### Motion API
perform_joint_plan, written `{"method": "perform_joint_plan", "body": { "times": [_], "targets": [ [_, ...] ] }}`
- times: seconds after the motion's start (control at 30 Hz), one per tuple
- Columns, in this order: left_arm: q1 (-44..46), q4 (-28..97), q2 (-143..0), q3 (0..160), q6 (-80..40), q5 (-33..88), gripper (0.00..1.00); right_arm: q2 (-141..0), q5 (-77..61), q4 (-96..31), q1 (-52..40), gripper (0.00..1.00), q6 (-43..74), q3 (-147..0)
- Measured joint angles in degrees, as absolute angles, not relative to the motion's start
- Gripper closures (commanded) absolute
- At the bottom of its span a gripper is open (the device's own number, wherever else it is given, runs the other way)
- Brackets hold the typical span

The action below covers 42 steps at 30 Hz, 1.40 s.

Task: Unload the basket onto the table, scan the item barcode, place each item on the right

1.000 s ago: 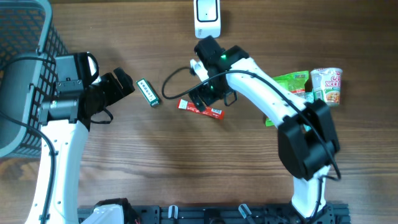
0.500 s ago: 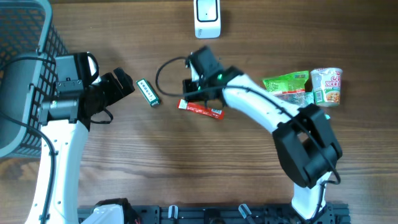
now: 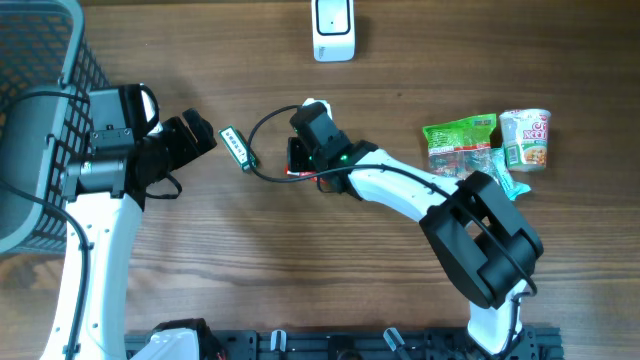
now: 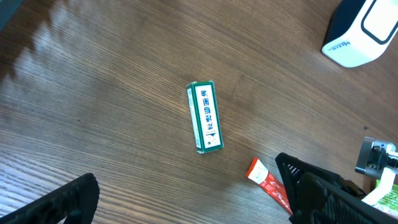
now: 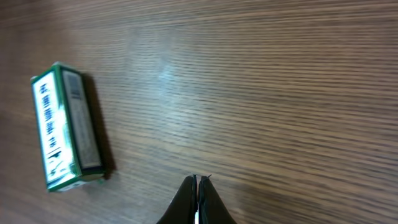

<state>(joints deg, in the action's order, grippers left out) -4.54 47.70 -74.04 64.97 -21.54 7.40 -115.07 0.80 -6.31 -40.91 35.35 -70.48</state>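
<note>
Standing at the desk's left edge is a grey wire basket, the left pincer released nearby, the right pincer clenched over a thin red packet beside a white-labelled green box.

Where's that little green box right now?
In the overhead view the green box lies flat on the wooden table, left of centre, between the open left gripper and the shut right gripper, touching neither.

Wood-grain table, slight sheen; glossy green cardboard box; shiny red sachet; white plastic scanner
</note>
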Motion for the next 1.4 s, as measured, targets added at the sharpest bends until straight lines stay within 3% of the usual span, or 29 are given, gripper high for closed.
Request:
{"method": "perform_joint_plan", "body": {
  "times": [0.5,0.7,0.97,1.2,1.23,1.27,1.3,1.4],
  "targets": [
    [-4.54,47.70,-74.04,64.97,-21.54,7.40,0.00,-115.07,0.91,-14.41,-42.46,0.95,38.37,-70.39],
    [-4.54,47.72,-74.04,64.97,-21.54,7.40,0.00,-115.00,-5.21,-21.87,-42.46,0.89,37.87,-70.41],
    [-4.54,47.70,-74.04,64.97,-21.54,7.42,0.00,-113.40,-10.96,-40.03,-41.01,0.75,30.98,-74.30],
    [-4.54,47.70,-74.04,64.99,-21.54,7.40,0.00,-107.81,-12.14,-44.45,-35.05,0.67,26.92,-77.41],
    [-4.54,47.70,-74.04,64.97,-21.54,7.40,0.00,-107.33,-12.88,-44.38,-34.33,0.63,25.41,-77.62],
    [-4.54,47.70,-74.04,64.97,-21.54,7.40,0.00,-107.18,-13.45,-44.51,-33.98,0.50,23.79,-77.76],
    [-4.54,47.70,-74.04,64.97,-21.54,7.40,0.00,-107.13,-13.82,-44.82,-33.91,0.46,22.09,-77.78],
    [-4.54,47.70,-74.04,64.99,-21.54,7.40,0.00,-107.13,-14.74,-47.27,-34.09,0.49,15.86,-77.78]
  ]
}}
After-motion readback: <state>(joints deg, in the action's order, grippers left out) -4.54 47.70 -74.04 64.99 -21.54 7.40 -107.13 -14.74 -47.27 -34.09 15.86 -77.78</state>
